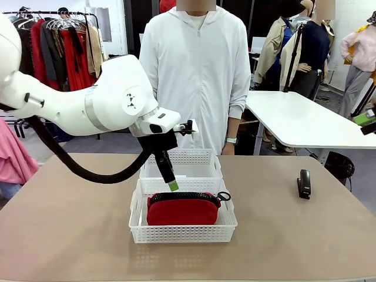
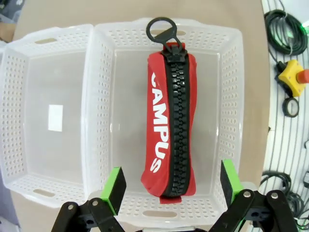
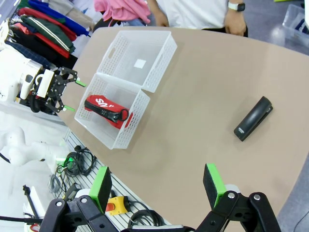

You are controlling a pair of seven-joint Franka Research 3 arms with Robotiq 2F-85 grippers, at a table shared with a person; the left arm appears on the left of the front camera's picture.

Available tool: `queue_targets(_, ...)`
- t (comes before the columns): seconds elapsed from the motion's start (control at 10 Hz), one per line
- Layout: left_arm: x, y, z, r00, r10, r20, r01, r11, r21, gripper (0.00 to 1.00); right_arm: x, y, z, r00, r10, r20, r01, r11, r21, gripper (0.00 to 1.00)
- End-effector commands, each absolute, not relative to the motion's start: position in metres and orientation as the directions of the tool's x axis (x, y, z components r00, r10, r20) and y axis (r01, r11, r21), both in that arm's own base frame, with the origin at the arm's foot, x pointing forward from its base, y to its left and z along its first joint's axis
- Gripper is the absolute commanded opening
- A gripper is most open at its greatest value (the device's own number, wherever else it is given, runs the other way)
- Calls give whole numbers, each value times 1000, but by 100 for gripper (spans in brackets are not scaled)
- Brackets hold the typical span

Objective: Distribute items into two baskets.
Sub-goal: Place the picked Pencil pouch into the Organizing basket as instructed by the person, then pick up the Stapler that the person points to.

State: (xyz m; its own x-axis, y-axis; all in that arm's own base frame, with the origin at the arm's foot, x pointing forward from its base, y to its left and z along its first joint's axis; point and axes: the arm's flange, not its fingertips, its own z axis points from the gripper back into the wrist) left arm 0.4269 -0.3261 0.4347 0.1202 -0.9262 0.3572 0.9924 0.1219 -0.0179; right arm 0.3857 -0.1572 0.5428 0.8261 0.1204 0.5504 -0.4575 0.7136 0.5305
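The red pouch (image 1: pixel 183 210) with a black zipper lies inside the near white basket (image 1: pixel 136 218). My left gripper (image 1: pixel 173 185) hangs open just above it, apart from it. In the left wrist view the pouch (image 2: pixel 169 125) lies lengthwise between the green pads (image 2: pixel 114 186), nothing gripped; the other basket (image 2: pixel 29 121) beside it holds just a white label. The black stapler (image 1: pixel 304 183) lies on the table at the right. My right gripper (image 3: pixel 157 185) is open high above the table, looking down on the stapler (image 3: pixel 253 118), the pouch (image 3: pixel 106 110) and both baskets (image 3: pixel 159 58).
A person in a white hooded top (image 1: pixel 200 70) stands at the far edge behind the baskets. Cables and a yellow button box (image 2: pixel 291 78) lie off the table's near side. A white table (image 1: pixel 305 120) stands at the back right. The tabletop is bare to the left of the baskets.
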Motion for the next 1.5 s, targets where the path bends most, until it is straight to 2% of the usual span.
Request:
queue_targets(0.0,428,-330,434,139,-923,360,990,140,-25,100,386,-156,544,819,120,561,-466,711,526,100)
queue_targets(1.4,431,-320,443,149,-913,380,989,141,-49,100,386,-156,544,819,120,561,-466,711,526,100)
